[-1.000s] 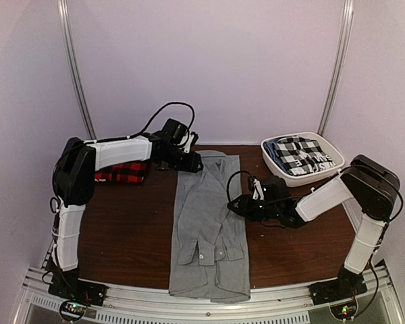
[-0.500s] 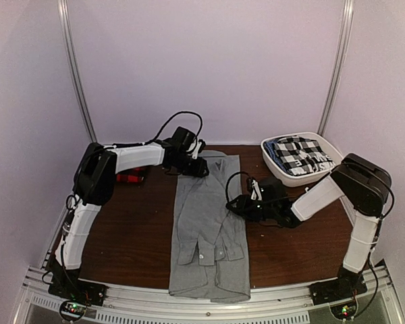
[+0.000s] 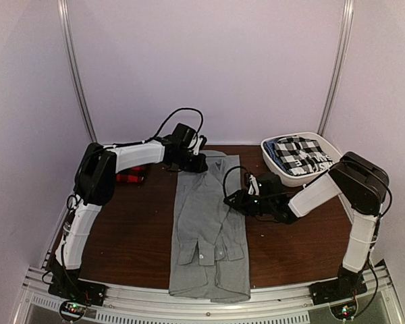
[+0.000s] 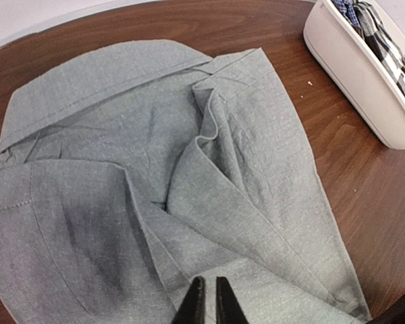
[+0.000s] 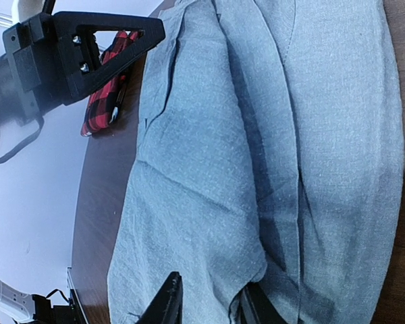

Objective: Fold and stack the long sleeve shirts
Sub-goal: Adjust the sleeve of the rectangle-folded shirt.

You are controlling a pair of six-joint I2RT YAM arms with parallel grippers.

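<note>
The light grey shirt (image 3: 202, 223) lies lengthwise down the middle of the table, collar at the far end and sleeves folded in. My left gripper (image 3: 197, 164) is at the collar end. In the left wrist view its jaws (image 4: 205, 300) are shut just over the grey cloth (image 4: 121, 169) and pinch nothing that I can see. My right gripper (image 3: 231, 200) is at the shirt's right edge, mid-length. It (image 5: 209, 304) is open with a fold of grey cloth (image 5: 209, 169) between the jaws. The red-and-black plaid shirt (image 3: 129, 177) lies folded at the far left, partly behind my left arm.
A white basket (image 3: 304, 181) with black-and-white checked cloth stands at the far right; its wall shows in the left wrist view (image 4: 364, 88). The plaid shirt (image 5: 108, 88) shows in the right wrist view beside my left gripper's black body. Bare brown table flanks the grey shirt.
My left gripper has moved slightly right at the grey shirt's collar. My right gripper has edged left and farther up along the shirt's right side.
</note>
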